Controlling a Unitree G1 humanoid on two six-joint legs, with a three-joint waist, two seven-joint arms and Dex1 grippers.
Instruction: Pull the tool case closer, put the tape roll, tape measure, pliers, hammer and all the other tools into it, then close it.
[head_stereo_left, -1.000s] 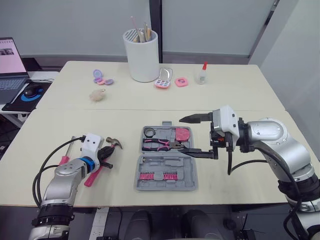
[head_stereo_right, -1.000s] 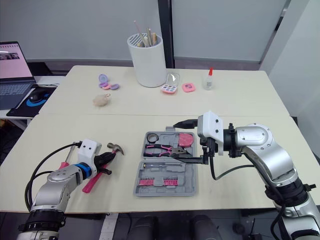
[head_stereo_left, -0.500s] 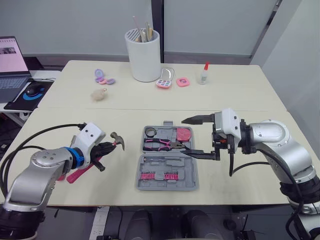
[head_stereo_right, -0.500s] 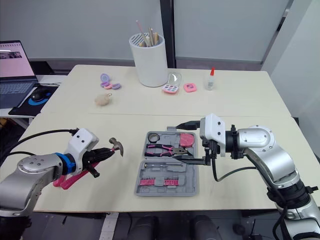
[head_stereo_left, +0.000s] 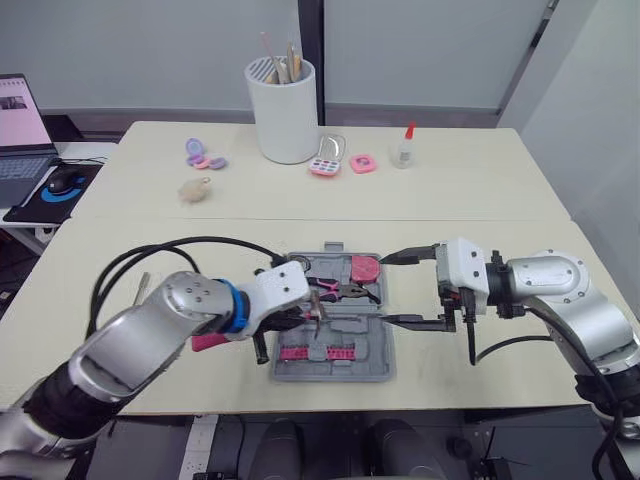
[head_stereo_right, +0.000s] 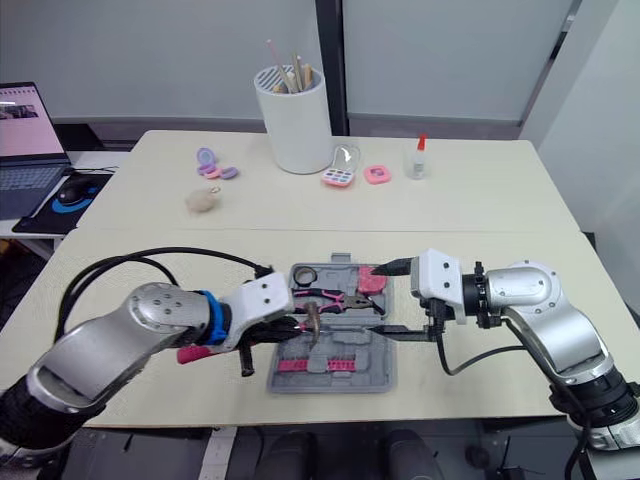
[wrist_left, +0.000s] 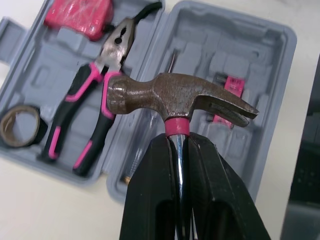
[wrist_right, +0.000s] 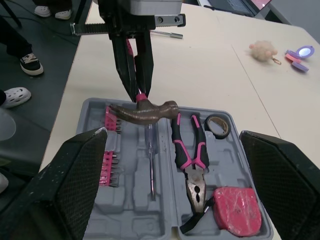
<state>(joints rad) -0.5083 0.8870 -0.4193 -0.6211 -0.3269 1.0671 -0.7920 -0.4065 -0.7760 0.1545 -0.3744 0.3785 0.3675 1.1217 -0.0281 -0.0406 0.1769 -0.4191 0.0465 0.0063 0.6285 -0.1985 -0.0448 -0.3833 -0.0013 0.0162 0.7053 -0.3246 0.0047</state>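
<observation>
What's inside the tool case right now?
The tool case holds a tape roll, pliers, a pink tape measure, a screwdriver and pink bits. The hammer, held in the left claw, hangs over the middle, covering what lies under its head.

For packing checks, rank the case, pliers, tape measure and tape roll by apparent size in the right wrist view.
case
pliers
tape measure
tape roll
Last pair unsure: the tape measure is nearer the camera.

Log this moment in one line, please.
left gripper: shut on hammer over case | right gripper: open at case edge | case: open
</observation>
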